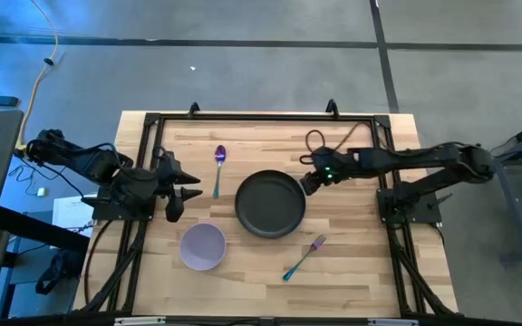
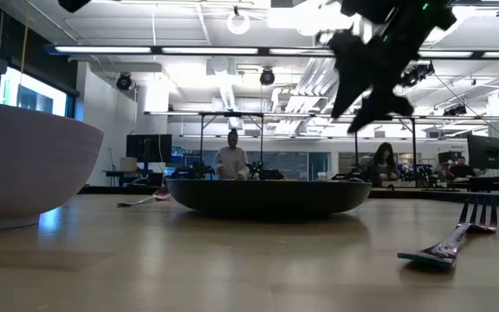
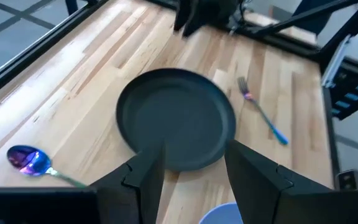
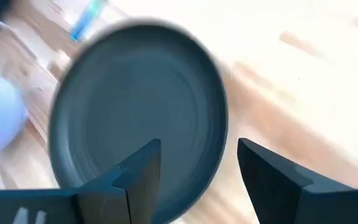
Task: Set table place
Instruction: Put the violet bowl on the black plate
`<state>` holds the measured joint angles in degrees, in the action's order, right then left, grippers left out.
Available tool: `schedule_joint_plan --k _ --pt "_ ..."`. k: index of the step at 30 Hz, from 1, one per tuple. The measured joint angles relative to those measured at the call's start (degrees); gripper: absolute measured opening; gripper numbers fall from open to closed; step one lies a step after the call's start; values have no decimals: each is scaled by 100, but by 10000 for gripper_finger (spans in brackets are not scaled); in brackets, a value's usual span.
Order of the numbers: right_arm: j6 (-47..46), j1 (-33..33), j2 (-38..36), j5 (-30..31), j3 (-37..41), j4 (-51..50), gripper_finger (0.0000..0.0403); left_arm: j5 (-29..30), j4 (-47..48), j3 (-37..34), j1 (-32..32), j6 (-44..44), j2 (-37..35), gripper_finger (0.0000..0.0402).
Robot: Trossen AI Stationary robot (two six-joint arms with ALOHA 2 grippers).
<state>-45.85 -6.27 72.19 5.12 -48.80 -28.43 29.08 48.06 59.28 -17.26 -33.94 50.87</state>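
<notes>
Both hands (image 1: 181, 192) (image 1: 308, 184) apparently clear of plate (image 1: 270, 205) rim.

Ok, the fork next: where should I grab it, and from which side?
Take the fork by its teal handle, about midway, coming straight down from above. It lies flat and diagonal on the table, clear of the plate and bowl, so turn the fingers across the shaft. The right gripper, open at the plate's edge, looks nearer.

Right gripper (image 1: 308, 184) extended (fingers apart), left gripper (image 1: 185, 192) parted
</notes>
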Motion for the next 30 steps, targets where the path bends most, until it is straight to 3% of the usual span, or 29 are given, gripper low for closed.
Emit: schedule_joint_plan --k 9,13,21,30 --pt "1191 659 -1221 1284 0 437 204 168 -115 -299 0 -138 2 156" --pt "1530 930 -1491 1409 0 722 204 25 100 -299 0 -306 2 156" --pt "3089 1578 -1740 1516 0 1885 204 -890 774 -305 0 -872 328 156" --pt "3361 1836 -1764 1731 0 2231 204 -1421 1506 -305 0 -1049 962 156"
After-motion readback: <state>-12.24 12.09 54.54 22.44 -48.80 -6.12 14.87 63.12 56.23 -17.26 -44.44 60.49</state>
